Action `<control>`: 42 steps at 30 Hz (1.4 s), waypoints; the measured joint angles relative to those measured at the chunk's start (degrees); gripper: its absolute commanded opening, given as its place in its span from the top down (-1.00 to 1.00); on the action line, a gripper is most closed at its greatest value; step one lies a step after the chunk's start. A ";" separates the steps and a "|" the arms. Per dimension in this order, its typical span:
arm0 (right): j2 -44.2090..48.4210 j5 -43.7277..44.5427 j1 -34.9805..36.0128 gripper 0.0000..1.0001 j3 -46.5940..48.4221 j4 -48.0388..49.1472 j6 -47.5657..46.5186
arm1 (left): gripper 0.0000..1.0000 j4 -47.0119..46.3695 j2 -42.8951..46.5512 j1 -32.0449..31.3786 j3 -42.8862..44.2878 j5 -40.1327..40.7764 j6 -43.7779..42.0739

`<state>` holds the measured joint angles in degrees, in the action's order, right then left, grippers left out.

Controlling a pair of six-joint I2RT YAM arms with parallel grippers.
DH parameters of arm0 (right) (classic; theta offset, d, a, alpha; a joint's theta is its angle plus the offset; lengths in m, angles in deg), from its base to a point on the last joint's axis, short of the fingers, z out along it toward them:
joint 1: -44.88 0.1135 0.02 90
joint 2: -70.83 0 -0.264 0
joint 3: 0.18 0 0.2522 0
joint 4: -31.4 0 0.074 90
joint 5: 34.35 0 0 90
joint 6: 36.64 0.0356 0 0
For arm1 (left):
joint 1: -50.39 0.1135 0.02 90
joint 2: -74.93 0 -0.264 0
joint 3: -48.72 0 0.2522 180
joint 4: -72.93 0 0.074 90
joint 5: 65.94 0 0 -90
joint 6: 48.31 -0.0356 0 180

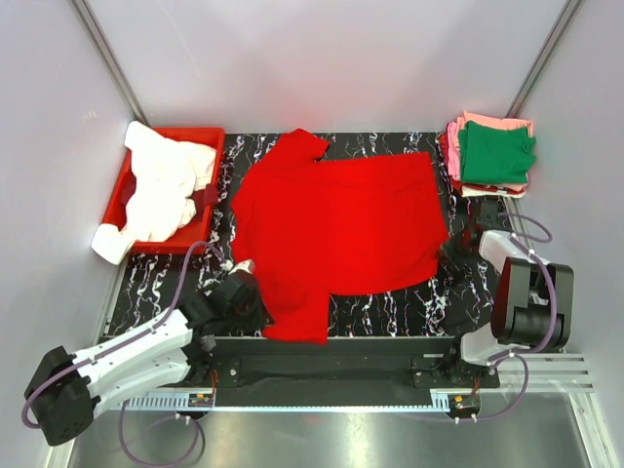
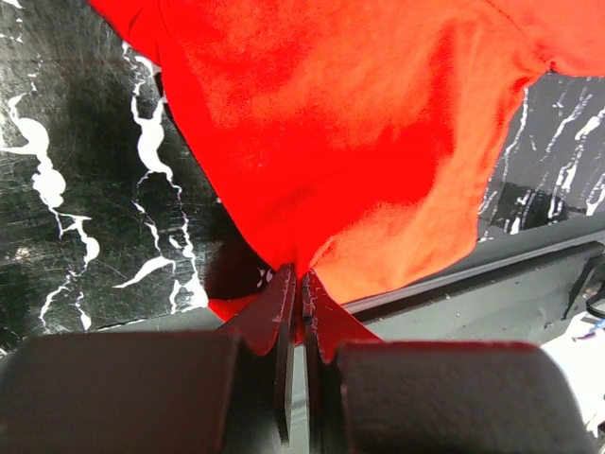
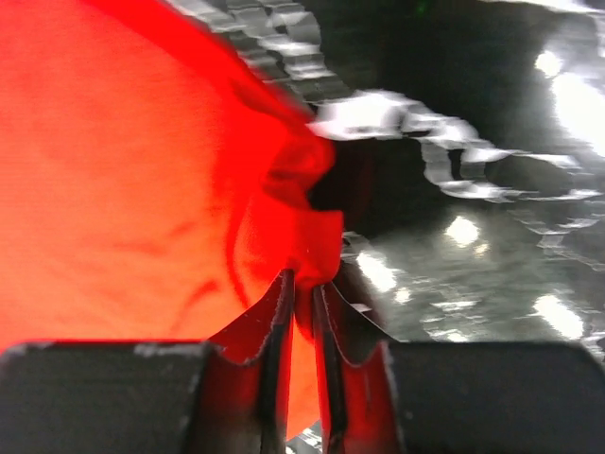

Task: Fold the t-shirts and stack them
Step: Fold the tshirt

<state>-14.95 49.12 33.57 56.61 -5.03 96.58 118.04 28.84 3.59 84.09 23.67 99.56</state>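
A bright red t-shirt (image 1: 336, 229) lies spread on the black marbled mat (image 1: 390, 307). My left gripper (image 1: 249, 292) is shut on its near-left edge; in the left wrist view the cloth (image 2: 359, 142) is pinched between the fingertips (image 2: 301, 284). My right gripper (image 1: 458, 244) is shut on the shirt's right edge; in the right wrist view red cloth (image 3: 142, 170) bunches between the fingertips (image 3: 304, 282). A folded stack with a green t-shirt (image 1: 497, 151) on top of pink and cream ones (image 1: 466, 136) sits at the back right. White t-shirts (image 1: 161, 190) are heaped in the bin.
A rigid red plastic bin (image 1: 200, 136) stands at the back left, with white cloth spilling over its near-left rim. The mat's near edge meets a dark rail (image 1: 331, 366) between the arm bases. Grey walls close in on both sides.
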 measured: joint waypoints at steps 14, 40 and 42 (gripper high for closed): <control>-10.82 0.87 9.60 -0.36 23.17 -6.62 -2.38 | 0.90 -1.51 -3.58 0.00 0.00 0.11 -1.11; -5.81 10.60 9.33 0.03 12.41 -8.39 -5.97 | 0.92 -1.92 -3.54 0.00 -0.02 0.17 -1.57; -6.58 10.60 9.29 0.09 12.41 -8.22 -6.01 | 0.92 -1.92 -3.54 0.00 -0.02 0.20 -1.62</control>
<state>-21.52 59.72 42.86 69.03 -13.25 90.57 116.12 25.30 3.59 84.07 23.87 97.94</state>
